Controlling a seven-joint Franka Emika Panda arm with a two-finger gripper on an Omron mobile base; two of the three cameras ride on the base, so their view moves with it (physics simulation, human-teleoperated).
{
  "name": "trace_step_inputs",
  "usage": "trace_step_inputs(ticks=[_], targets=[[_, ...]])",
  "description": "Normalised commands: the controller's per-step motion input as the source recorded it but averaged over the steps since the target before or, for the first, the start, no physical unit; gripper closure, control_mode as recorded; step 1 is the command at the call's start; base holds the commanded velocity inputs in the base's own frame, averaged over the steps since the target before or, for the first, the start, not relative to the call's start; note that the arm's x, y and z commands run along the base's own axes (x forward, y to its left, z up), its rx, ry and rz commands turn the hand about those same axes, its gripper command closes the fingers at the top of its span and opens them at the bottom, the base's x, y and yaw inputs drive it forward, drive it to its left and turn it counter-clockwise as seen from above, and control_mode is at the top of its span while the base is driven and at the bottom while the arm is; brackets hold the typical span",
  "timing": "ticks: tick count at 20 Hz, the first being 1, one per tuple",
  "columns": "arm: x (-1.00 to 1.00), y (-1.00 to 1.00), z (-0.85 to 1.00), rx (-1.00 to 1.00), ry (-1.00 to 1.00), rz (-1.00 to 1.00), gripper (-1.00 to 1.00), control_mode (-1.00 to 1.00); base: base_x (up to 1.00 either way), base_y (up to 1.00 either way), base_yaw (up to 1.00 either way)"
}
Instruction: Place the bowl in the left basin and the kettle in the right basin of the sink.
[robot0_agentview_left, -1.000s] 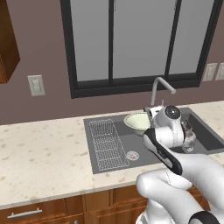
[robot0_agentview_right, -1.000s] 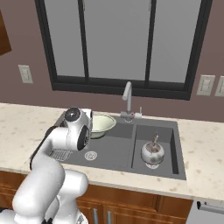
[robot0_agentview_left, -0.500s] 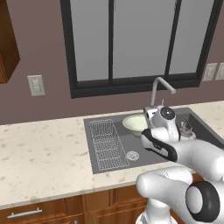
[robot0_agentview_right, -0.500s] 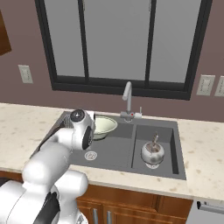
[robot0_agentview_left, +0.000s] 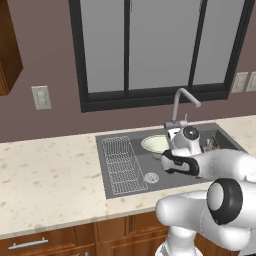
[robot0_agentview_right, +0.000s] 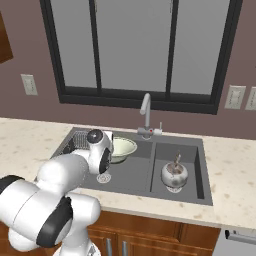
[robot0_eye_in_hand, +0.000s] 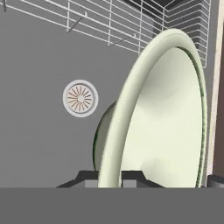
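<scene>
claw (robot0_eye_in_hand: 109, 177): clamped on the bowl (robot0_eye_in_hand: 166, 118) rim; bowl: held opening-up above the left basin (robot0_eye_in_hand: 39, 144); drain (robot0_eye_in_hand: 80, 98): just beside

i see a speckled counter (robot0_agentview_left: 50, 175) (pale stone) carrying the sink (robot0_agentview_right: 142, 185); bowl (robot0_agentview_right: 121, 148) in its left basin (robot0_agentview_right: 127, 175), kettle (robot0_agentview_right: 173, 173) in the right basin (robot0_agentview_right: 192, 155).

The arm's hand sits farther into the sink (robot0_agentview_right: 131, 186) now, over the left basin (robot0_agentview_right: 125, 175), with the bowl (robot0_agentview_right: 121, 148) beside it.
</scene>
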Motion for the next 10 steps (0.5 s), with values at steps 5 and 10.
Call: trace_step_inputs(ticks=[5,10], targets=[[0.3,-0.02,-0.44,0.0,0.0,0.0,1.0,-1.0,0.0,0.0,0.0],[0.38,0.0,-0.3,0.0,0.0,0.0,1.0,-1.0,0.0,0.0,0.0]])
